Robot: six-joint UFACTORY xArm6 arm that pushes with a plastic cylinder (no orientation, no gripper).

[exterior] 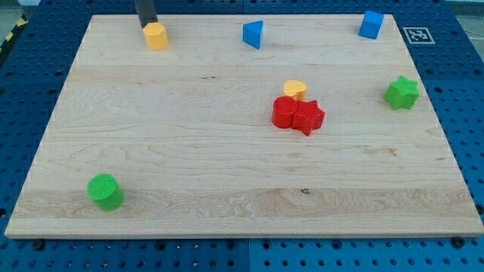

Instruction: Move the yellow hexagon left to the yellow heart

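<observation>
Green cylinder (105,191) nearest — yellow hexagon (155,35) (upright) far.

The pale wooden board (227,174) carries my tip (147,25), touching the yellow hexagon block (156,35); rightward sit a blue triangular block (253,34), blue cube (370,24), yellow heart (295,88), red blocks (298,115), green star (401,92); far below, a green cylinder (105,191)

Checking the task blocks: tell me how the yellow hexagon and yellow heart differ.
The yellow hexagon sits near the view's top left, with my tip at its upper left; the yellow heart sits near centre, against the red blocks. The hexagon is faceted, the heart rounded. Both are yellow.
</observation>
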